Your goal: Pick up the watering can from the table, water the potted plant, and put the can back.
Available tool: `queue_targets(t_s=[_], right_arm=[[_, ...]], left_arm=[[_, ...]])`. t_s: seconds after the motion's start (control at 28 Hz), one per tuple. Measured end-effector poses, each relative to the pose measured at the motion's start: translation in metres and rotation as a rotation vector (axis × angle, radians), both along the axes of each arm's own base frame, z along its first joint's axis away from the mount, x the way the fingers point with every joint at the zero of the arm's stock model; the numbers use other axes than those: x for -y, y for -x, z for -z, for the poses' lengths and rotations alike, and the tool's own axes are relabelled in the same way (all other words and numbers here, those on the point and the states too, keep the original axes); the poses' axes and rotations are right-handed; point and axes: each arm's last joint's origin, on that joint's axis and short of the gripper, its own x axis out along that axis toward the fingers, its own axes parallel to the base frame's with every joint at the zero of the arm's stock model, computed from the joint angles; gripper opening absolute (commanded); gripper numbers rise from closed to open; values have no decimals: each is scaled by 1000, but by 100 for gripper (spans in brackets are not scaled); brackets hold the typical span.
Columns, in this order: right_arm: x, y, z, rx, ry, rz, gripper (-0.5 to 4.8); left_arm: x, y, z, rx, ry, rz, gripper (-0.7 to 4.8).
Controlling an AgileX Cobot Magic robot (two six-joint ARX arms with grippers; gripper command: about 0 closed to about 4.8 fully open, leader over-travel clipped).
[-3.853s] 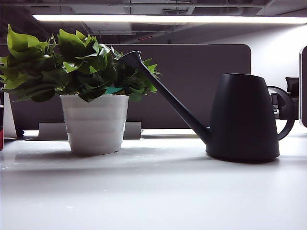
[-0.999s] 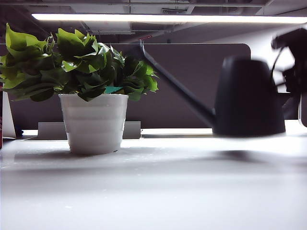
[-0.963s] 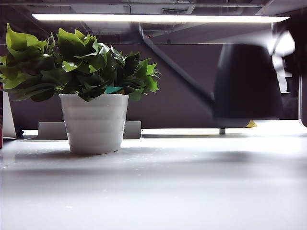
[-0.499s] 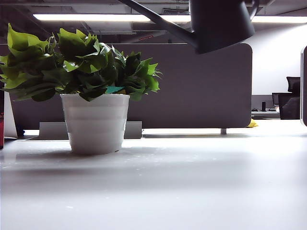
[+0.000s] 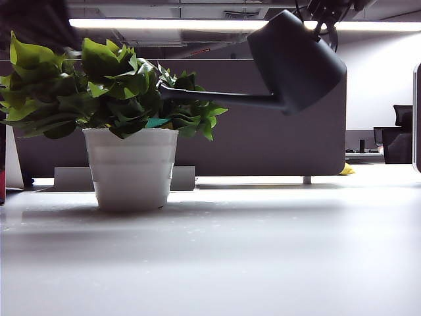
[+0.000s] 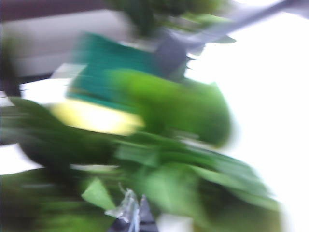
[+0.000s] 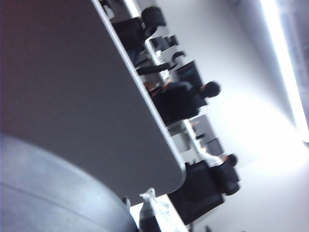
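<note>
Motion blur smears the bushy green potted plant throughout the left wrist view; the exterior frame's top edge crops the right gripper.

The right tool sits at the top edge of the exterior view, right of centre. It is black, angular hardware with thin black cables curling in loops beside it. In the right wrist view the right tool ends in a pale, translucent, crinkled piece on a black body. The left tool, seen in the left wrist view, looks alike: clear, glassy tips on a dark body, all blurred. The left arm is a dark, blurred mass in the exterior view's upper left corner.
</note>
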Motion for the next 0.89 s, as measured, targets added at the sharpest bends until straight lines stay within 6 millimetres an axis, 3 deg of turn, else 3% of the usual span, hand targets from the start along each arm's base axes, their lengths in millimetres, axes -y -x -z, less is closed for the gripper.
queue_targets(t_s=[0.14, 0.5, 0.89], right_arm=[[0, 2, -11, 97, 58, 9, -5], [-1, 3, -16, 153, 130, -12, -5], [-18, 7, -21, 239, 175, -69, -5]], left_arm=[[10, 3, 0, 3, -7, 41, -5], [7, 2, 0, 1, -16, 16, -5], [10, 4, 1, 0, -37, 21, -5]])
